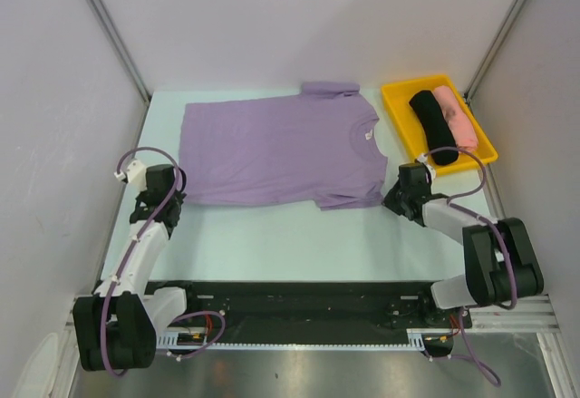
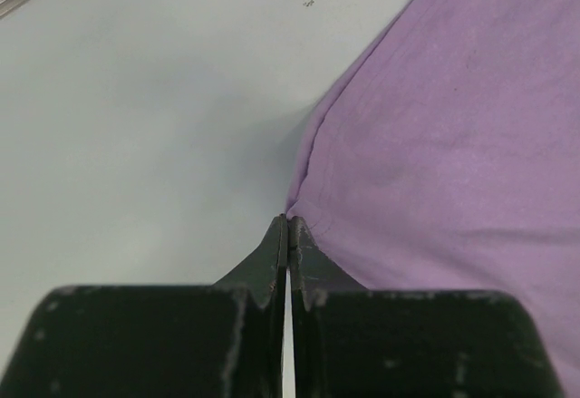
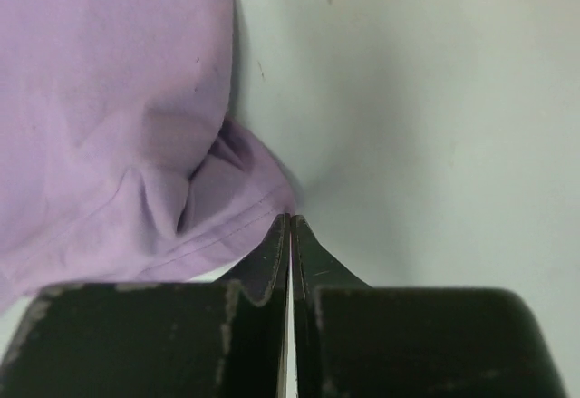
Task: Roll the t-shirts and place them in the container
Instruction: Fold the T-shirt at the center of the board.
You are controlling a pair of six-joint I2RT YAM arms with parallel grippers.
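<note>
T-shirt [image 1: 281, 149] corner pinched tight in left tool [image 2: 287, 219], sleeve [image 3: 227, 189] in right tool [image 3: 290, 218].

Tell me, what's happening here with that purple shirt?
Two robot arms are holding a lavender t-shirt lying flat on the table. The left arm has its jaws shut on the near hem corner, the right arm on the near sleeve edge. No rolling yet. A black bundle and a pink bundle sit in the yellow tray.
</note>
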